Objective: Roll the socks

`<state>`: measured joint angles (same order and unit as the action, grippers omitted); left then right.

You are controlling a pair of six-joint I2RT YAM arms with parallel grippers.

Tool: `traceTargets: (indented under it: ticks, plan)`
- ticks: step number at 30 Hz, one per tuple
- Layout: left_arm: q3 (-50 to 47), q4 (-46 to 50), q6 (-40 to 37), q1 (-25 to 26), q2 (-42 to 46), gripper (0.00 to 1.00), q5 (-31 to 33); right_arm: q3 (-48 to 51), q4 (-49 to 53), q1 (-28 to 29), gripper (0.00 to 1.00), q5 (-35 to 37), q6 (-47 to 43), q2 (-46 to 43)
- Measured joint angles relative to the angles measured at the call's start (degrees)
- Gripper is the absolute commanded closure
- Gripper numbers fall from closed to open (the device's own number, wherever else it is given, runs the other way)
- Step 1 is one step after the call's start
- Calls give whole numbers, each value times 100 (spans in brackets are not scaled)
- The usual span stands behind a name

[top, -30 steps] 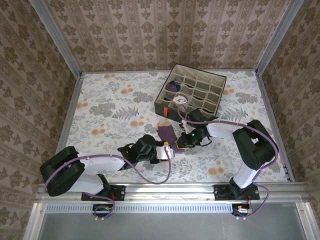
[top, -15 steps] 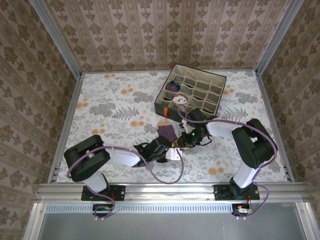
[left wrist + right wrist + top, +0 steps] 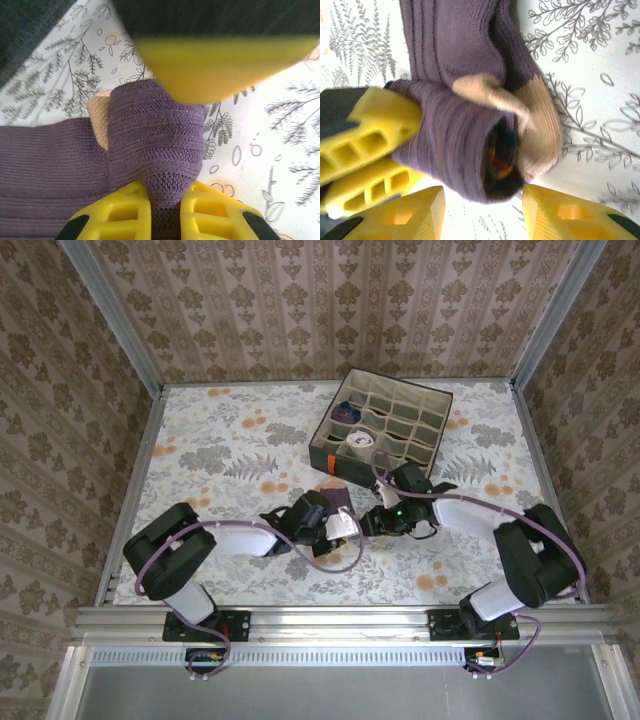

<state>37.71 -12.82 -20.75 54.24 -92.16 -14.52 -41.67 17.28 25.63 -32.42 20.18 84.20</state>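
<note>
holding two rolled socks in near-left cells of grey grid box (image 3: 322,454), far side of floral table (image 3: 210,440): purple-orange roll (image 3: 345,411), white roll (image 3: 359,440). orange tag (image 3: 333,464) on box front, too small to read. leaving wide bare cloth to the left. pinching purple sock (image 3: 155,140) tight with left gripper (image 3: 166,192), mid-table just before the box. straddling its rolled tan-heel end with right gripper (image 3: 482,200), fingers well apart.

Matt, ribbed-knit purple sock (image 3: 155,145)

Arms angled inward, wrists low (tools nearly tip to tip); left tool (image 3: 167,200) pinched shut, right tool (image 3: 480,200) parted
</note>
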Motion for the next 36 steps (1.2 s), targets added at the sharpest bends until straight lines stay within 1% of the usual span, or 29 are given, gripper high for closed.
traceTargets:
  ticks: [4, 9, 15, 20, 25, 28, 30, 32, 36]
  plan:
    - [109, 105, 516, -433, -166, 100, -966, 118, -258, 2, 53, 116, -7, -431]
    - [363, 157, 1073, -935, -577, 100, -2118, 136, -494, 15, 52, 120, -74, -448]
    - [509, 144, 1440, -1187, -907, 100, -2953, 120, -612, 111, 53, 118, -157, 116]
    - [579, 129, 1528, -1224, -1071, 100, -3322, -39, -662, 195, 57, 114, -205, 518]
    - [590, 164, 1517, -1244, -1088, 100, -3362, -278, -636, 260, 70, 87, -190, 798]
    - [592, 321, 1370, -1209, -966, 91, -3158, -422, -531, 267, 74, 68, -131, 1008]
    - [566, 472, 1196, -1134, -789, 83, -2846, -476, -505, 278, 75, 52, -61, 1091]
    - [463, 579, 999, -1012, -509, 77, -2424, -503, -490, 293, 76, 46, -22, 1141]
    - [90, 623, 505, -680, 317, 71, -1534, -507, -487, 326, 77, 48, 22, 1191]
